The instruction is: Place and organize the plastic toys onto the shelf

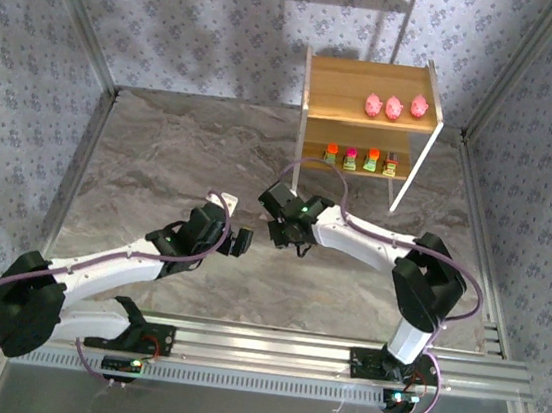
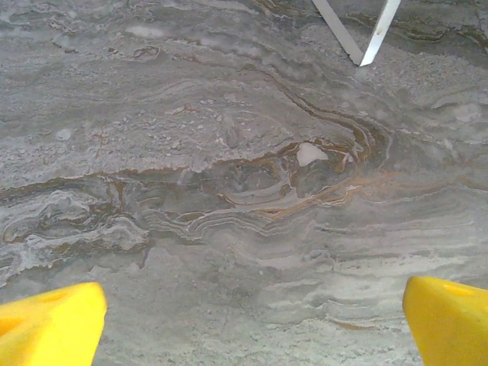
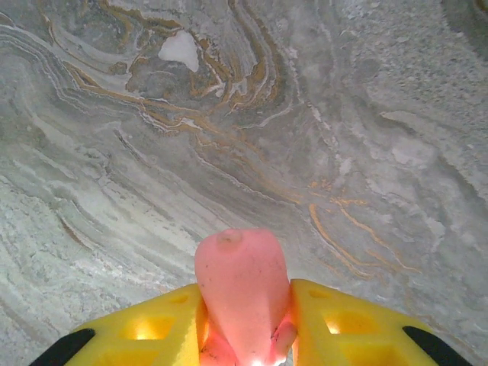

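The shelf (image 1: 319,121) stands at the back right of the table. Three pink pig toys (image 1: 394,107) line its top board, and several blocky toys (image 1: 361,160) stand in a row on its lower board. A fourth pink pig (image 3: 242,293) is pinched between the yellow fingers (image 3: 152,328) of my right gripper (image 3: 244,324) (image 1: 286,234), which hangs above the marbled tabletop, in front of the shelf. My left gripper (image 2: 252,328) is open, with its yellow fingertips (image 2: 49,324) far apart over bare table. It is just left of the right one (image 1: 242,241).
A thin white shelf leg (image 2: 366,38) shows at the top of the left wrist view. A patterned wall rises behind the shelf. Metal rails (image 1: 80,162) and patterned walls border the marbled table (image 1: 182,155).
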Motion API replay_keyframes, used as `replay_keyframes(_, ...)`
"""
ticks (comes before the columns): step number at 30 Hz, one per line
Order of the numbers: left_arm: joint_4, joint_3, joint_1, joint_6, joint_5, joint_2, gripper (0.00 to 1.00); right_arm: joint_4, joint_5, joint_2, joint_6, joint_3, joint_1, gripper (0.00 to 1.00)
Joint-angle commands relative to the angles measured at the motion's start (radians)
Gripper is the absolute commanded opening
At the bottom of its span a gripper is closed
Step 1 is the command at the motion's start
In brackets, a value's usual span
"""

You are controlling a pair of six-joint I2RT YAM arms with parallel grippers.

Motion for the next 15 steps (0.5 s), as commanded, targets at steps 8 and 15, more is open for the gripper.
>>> replay_keyframes(8, 0.043, 0.019, -0.046, 0.048, 0.022, 0.003, 1.0, -0.103, 0.062, -0.115, 0.003, 0.068, -0.01, 0.32)
replay_keyframes(15, 0.068, 0.029, -0.106, 0.091, 0.019, 0.014, 1.0, -0.147, 0.098, -0.187, 0.014, 0.102, -0.014, 0.32)
